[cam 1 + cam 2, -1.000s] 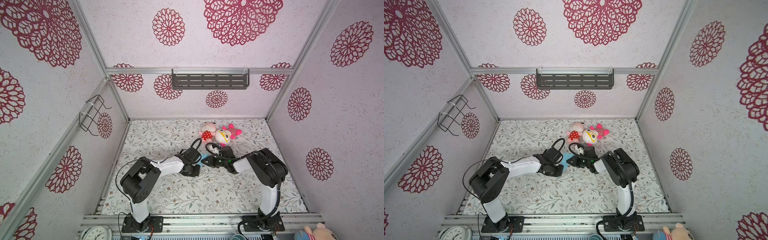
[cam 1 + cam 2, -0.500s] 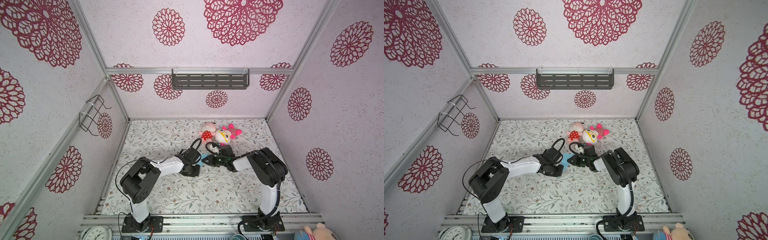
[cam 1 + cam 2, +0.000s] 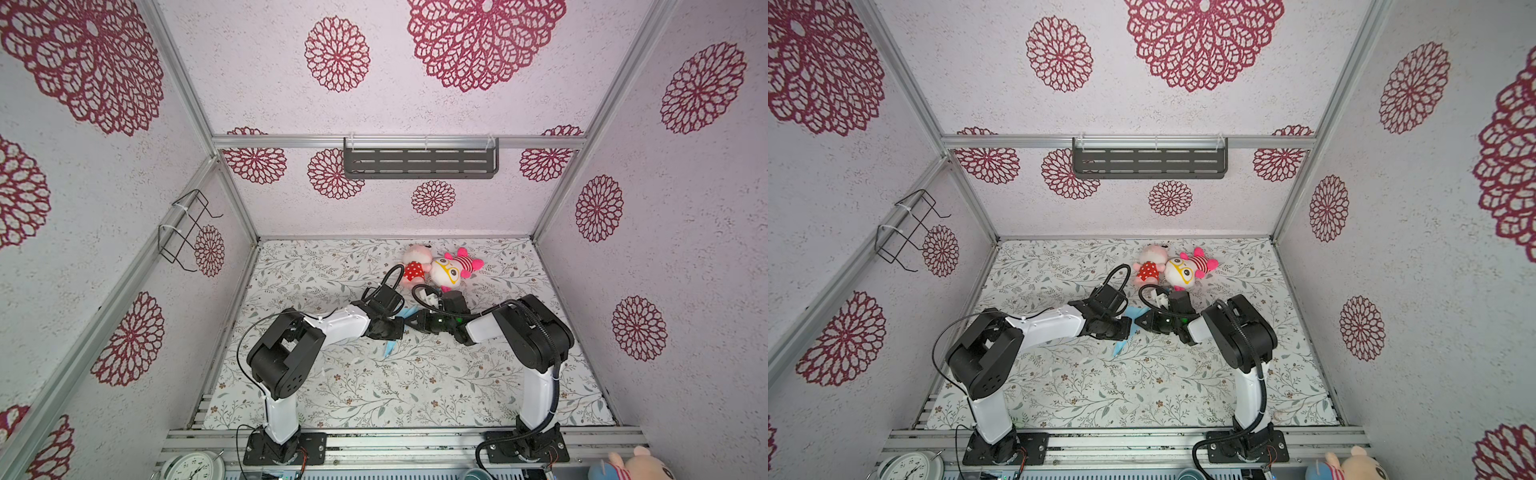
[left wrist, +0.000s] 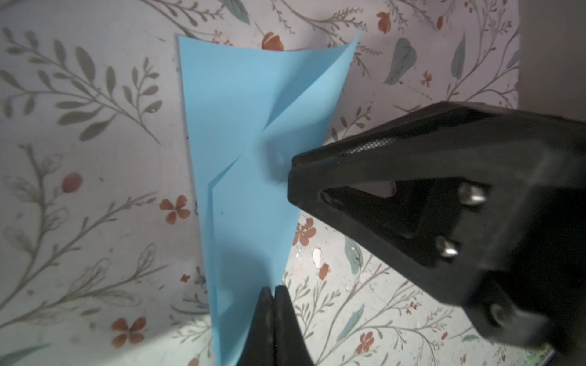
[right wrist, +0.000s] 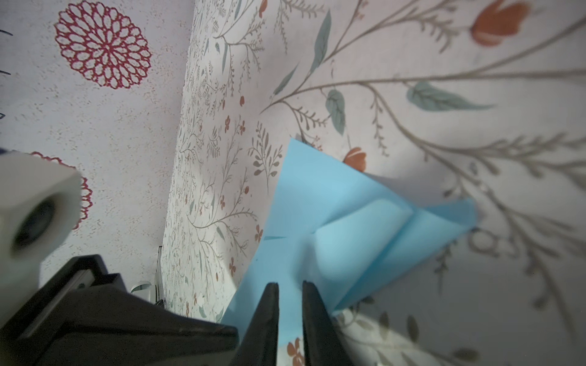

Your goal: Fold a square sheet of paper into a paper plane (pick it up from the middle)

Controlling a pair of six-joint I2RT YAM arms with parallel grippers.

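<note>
The sheet of paper [image 4: 241,126] is light blue and folded into a narrow tapering shape with slanted creases. It lies mid-table; only slivers [image 3: 390,350] [image 3: 1120,348] show past the arms in both top views. My left gripper [image 4: 274,288] [image 3: 401,323] is shut, and the paper's edge runs into its tips. My right gripper [image 5: 290,285] [image 4: 290,183] [image 3: 1138,324] faces it from the other side. Its jaws stand a narrow gap apart, tips against a raised crease, with blue paper [image 5: 333,196] showing through the gap. One far corner of the paper curls up.
Two pink plush toys [image 3: 415,270] [image 3: 446,270] lie just behind the grippers. A dark shelf [image 3: 419,162] hangs on the back wall and a wire basket [image 3: 187,228] on the left wall. A clock [image 3: 193,467] sits past the front rail.
The right gripper's jaws have narrowed slightly. The left gripper has shifted and risen a little; the right arm and the paper stay where they were.
</note>
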